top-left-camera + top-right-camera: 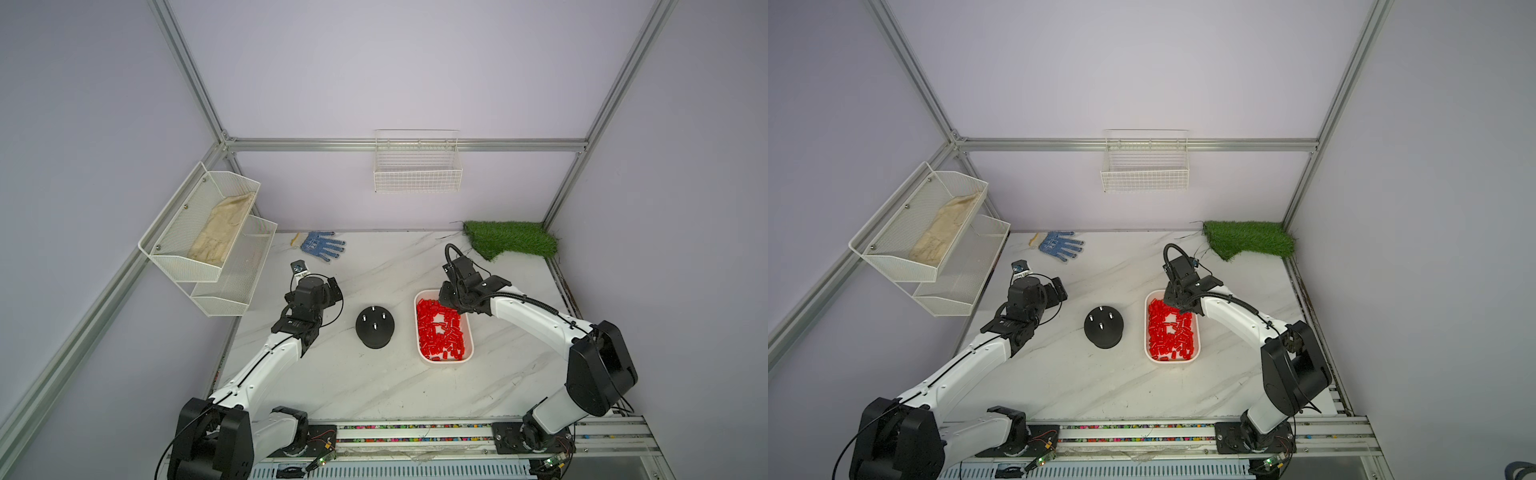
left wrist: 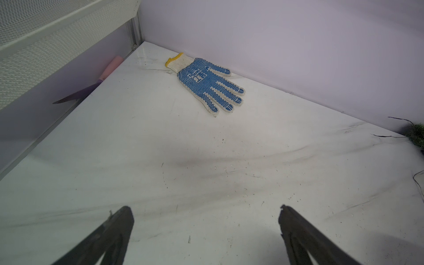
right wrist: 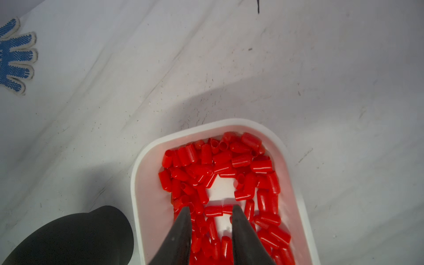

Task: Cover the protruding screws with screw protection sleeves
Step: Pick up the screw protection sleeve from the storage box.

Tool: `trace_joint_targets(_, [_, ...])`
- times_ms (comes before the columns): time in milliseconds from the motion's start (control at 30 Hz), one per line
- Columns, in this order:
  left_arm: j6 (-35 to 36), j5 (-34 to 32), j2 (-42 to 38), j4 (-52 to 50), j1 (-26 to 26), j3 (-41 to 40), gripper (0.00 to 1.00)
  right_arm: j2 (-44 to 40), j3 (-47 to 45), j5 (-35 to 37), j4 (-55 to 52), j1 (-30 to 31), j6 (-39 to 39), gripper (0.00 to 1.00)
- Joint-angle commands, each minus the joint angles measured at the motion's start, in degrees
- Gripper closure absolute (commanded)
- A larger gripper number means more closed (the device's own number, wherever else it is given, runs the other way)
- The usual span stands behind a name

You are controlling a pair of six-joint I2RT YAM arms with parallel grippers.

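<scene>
Lying loose in the white tray (image 3: 135,183), red screw protection sleeves (image 3: 241,160) look light, slick and squashable, likely best pinched gently across the barrel. Right gripper (image 3: 211,207) jaws bracket one, grip unclear. Beside the tray, the protruding screws (image 1: 375,327) stand bare; left gripper (image 2: 204,208) gapes empty.

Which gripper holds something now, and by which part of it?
Left gripper: nothing. Right gripper brackets one red sleeve end to end; a firm hold cannot be told.

We see four bare silvery screws (image 1: 375,327) standing upright on a black dome (image 1: 374,340). Beside it, red sleeves (image 1: 424,320) lie jumbled in a white tray (image 1: 471,336).
</scene>
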Motion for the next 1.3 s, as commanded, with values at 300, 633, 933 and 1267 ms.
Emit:
trace_joint_targets(300, [-1.26, -1.68, -0.41, 1.51, -1.18, 2.78, 0.00, 0.09, -5.76, 4.83, 11.34, 3.33, 20.80, 0.67])
trace_joint_targets(633, [-1.03, -2.28, -0.65, 1.95, -1.53, 2.29, 0.00, 4.32, -6.69, 1.74, 16.11, 1.37, 22.39, 0.66])
trace_joint_targets(933, [-0.83, -3.69, -1.33, 2.05, -1.62, 1.69, 0.00, 7.36, -6.07, 0.51, 18.42, -0.18, 21.73, 0.68])
trace_joint_targets(1267, [-0.74, -4.06, -1.11, 2.10, -1.66, 1.54, 0.00, 10.07, -6.54, -0.97, 20.54, -0.89, 21.89, 0.70])
